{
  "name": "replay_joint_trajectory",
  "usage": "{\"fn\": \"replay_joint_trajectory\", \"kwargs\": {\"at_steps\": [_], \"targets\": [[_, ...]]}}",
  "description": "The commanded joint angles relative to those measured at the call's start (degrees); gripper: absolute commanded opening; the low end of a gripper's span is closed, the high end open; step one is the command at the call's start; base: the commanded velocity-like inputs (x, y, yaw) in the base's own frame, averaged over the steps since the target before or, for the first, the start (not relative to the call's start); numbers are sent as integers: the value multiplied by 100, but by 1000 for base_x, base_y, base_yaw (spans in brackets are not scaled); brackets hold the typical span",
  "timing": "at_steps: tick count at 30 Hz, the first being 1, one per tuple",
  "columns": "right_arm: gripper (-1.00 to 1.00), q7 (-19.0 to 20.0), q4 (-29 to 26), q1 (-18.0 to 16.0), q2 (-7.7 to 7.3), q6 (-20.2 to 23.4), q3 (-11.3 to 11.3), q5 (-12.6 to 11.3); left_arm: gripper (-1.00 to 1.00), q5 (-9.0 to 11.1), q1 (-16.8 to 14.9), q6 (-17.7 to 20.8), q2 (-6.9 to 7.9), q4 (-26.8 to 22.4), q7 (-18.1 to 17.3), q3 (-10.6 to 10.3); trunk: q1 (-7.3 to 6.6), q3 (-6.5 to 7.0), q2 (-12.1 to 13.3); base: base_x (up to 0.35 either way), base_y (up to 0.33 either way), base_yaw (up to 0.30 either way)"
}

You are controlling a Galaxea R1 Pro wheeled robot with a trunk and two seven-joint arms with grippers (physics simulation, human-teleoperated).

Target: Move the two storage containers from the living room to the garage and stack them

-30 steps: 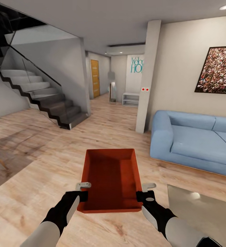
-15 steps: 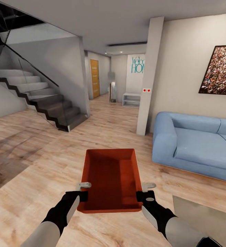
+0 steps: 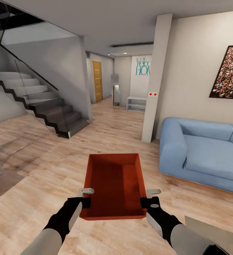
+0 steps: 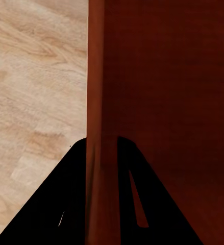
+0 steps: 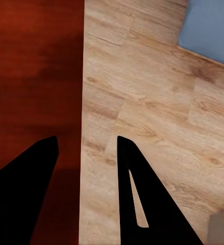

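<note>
Both pincers, left (image 3: 85, 200) and right (image 3: 149, 202), pinch 1 red-orange container (image 3: 113, 184) above wood-plank floor (image 3: 35, 177).

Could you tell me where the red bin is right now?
In the head view the bin is low and central, carried above the wood floor between the left claw and right claw, left of the sofa.

Light wood-plank floor (image 3: 42, 170) carries a blue sofa (image 3: 201, 156) and dark staircase (image 3: 42, 106)

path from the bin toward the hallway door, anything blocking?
Nothing visible. The container, held by left tool and right tool, faces open wood floor to the hallway; stairs left, pillar and sofa right, all off-path.
</note>
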Motion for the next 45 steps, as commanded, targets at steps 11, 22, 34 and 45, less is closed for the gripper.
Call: {"fn": "replay_joint_trajectory", "kwargs": {"at_steps": [11,22,34,45], "targets": [[-100,-52,-14,-1,88,31,30,-83,-100,-110,-7,-19,-6,-10,166,117,5,-9,-8,322,0,0],[-100,-50,-14,0,88,31,30,-83,-100,-110,-8,-19,1,-1,159,117,5,-9,-8,322,0,0],[-100,-48,-14,0,88,31,30,-83,-100,-110,-6,-18,3,16,157,117,5,-9,-8,322,0,0],[-100,-49,-14,-1,90,31,30,-83,-100,-110,-8,-16,3,18,158,117,5,-9,-8,322,0,0]]}}
